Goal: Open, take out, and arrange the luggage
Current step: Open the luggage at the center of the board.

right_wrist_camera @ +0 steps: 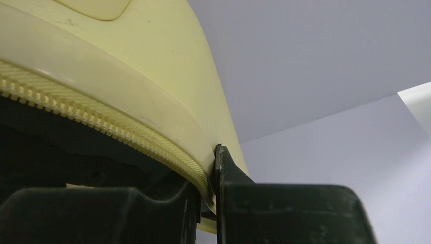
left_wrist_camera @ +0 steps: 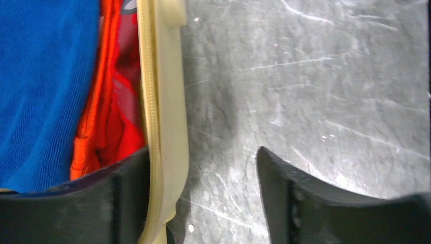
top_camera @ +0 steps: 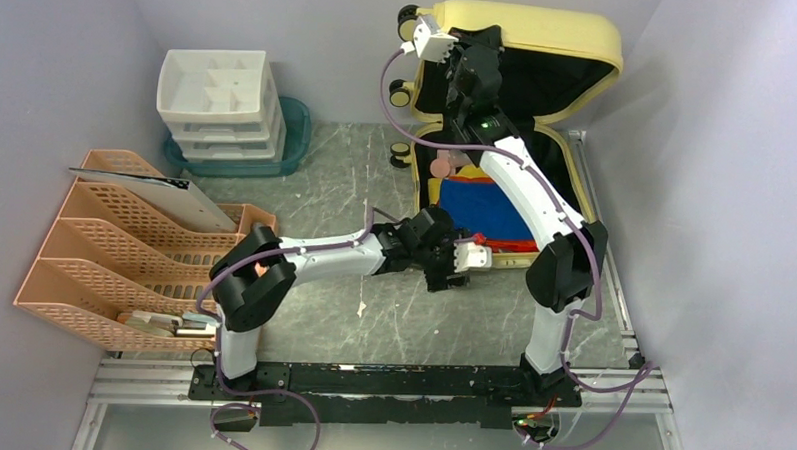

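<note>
The pale yellow luggage (top_camera: pixel 541 30) stands open at the back right, its lid raised against the back wall. My right gripper (top_camera: pixel 461 49) is shut on the lid's zipped rim (right_wrist_camera: pixel 127 61); in the right wrist view the gripper (right_wrist_camera: pixel 206 173) pinches that rim between its fingers. In the lower shell lie a blue cloth (top_camera: pixel 480 208) and a red-orange cloth (top_camera: pixel 504 244). My left gripper (top_camera: pixel 460 267) is at the shell's near left corner. It is open (left_wrist_camera: pixel 202 152) and straddles the shell's rim (left_wrist_camera: pixel 165 101): one finger is inside by the orange cloth (left_wrist_camera: pixel 117 117), the other over the table.
A white drawer unit (top_camera: pixel 219 99) sits in a teal tray (top_camera: pixel 293 131) at the back left. A peach file rack (top_camera: pixel 114 245) fills the left side. Grey walls close in on three sides, and a metal rail (top_camera: pixel 369 379) runs along the near edge.
</note>
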Available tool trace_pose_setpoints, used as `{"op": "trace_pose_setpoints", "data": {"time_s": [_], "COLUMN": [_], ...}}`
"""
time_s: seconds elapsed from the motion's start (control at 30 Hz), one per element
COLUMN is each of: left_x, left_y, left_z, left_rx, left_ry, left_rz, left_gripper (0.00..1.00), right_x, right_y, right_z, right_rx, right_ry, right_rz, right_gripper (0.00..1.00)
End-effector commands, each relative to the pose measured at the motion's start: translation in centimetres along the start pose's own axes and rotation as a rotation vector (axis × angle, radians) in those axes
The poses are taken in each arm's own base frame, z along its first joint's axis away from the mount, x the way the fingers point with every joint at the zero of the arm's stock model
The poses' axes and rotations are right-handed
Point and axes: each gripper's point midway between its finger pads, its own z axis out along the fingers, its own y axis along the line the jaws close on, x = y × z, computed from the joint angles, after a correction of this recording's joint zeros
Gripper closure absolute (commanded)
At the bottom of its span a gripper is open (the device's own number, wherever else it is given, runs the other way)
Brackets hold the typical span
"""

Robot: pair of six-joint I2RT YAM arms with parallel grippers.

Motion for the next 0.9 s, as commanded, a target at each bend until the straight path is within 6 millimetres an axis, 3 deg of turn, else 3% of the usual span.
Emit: {"op": "trace_pose_setpoints", "data": {"time_s": [0.0,0.1,0.27,0.47,0.63,0.87], "left_x": [-4.5,-6.5,-7.7,-3.9,-1.4,1.2], "left_y": [0.8,2.2,3.7,6.5,9.6,15.1], "left_z": [-3.3,-5.7,-9.5,-12.6,-14.6,-16.2], "left_rx": [0.012,-0.004,-0.076,-0.234,-0.379,-0.638], "left_ry": [-0.055,-0.091,-0.114,-0.063,-0.044,0.022], "left_rz": [-0.065,-0.071,-0.063,-0.087,-0.155,-0.261], "left_gripper": [0.17,0.04,0.03,0.03,0.03,0.03], "right_x": [1.5,1.2,0.3,0.1,-0.1,-0.2], "right_y": [3.2,2.8,2.8,3.2,2.6,0.7], "right_z": [0.6,0.7,0.5,0.4,0.0,0.1], "right_rx": [-0.011,-0.002,-0.011,-0.016,-0.036,0.036], "right_ry": [0.096,0.091,0.072,0.071,0.058,0.061], "right_rz": [0.074,0.098,0.117,0.114,0.141,0.139], "right_gripper": [0.95,0.91,0.67,0.32,0.12,0.02]}}
